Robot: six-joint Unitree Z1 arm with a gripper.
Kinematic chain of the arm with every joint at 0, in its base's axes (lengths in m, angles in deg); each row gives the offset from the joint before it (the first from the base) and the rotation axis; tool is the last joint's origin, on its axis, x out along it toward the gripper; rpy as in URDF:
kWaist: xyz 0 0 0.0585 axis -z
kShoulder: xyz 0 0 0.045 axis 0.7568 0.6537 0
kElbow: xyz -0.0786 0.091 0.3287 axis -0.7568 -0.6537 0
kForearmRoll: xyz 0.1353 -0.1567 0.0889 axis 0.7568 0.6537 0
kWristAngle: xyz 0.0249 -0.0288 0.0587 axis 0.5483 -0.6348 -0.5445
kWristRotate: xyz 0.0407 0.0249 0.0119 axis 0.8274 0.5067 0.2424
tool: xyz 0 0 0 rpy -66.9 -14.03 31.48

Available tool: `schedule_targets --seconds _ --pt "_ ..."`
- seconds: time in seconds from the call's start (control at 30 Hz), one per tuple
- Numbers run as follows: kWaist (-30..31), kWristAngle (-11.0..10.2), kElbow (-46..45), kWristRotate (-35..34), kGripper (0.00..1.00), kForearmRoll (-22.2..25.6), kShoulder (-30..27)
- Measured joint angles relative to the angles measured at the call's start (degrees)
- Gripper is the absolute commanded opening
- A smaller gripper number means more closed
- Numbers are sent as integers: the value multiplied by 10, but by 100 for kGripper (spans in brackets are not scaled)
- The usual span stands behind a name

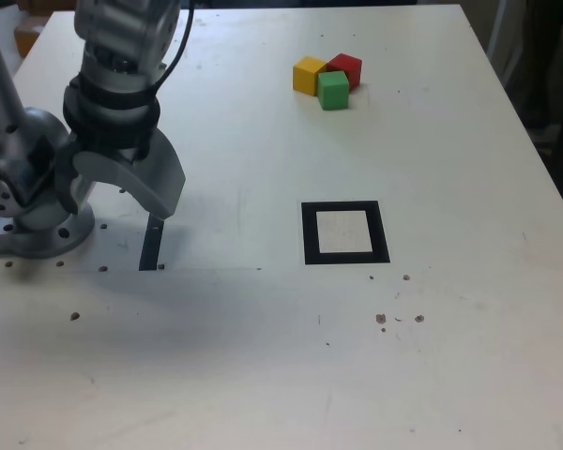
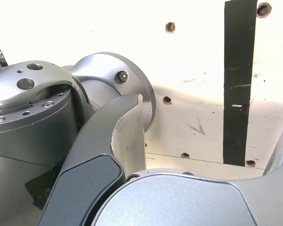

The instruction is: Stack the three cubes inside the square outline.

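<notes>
While the arm sits folded low beside its base (image 1: 38, 220), the gripper (image 1: 131, 187) hangs jaws-wide and empty over the black strip (image 1: 151, 246), well apart from everything the job needs. Nothing is stacked yet. Across the table (image 1: 263, 375) from the outline (image 1: 345, 232), on its far side, the three cubes huddle in a touching cluster: yellow cube (image 1: 309, 74) toward the strip's side, red cube (image 1: 345, 68) behind, green cube (image 1: 333, 90) nearest the outline. Each rests flat on the tabletop, none atop another. The outline, the one place meant to hold them, shows only its bare white centre. The wrist view catches one curved finger (image 2: 127, 136) spread clear of the strip, gripping nothing. By the look of it, the wide jaws are readied for a first pick, probably the green cube, which is most exposed.
</notes>
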Motion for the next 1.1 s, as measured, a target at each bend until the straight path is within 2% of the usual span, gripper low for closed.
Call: schedule_targets --seconds 0.53,0.67,0.77,0.87,1.0,1.1 --pt "0 2 5 -2 99 0 2" --pt "1 9 13 -10 99 0 8" --pt "-27 22 23 -10 99 0 10" --pt "-81 29 47 17 99 4 11" --pt "-114 24 77 45 99 26 11" --pt "-134 12 126 65 99 53 11"
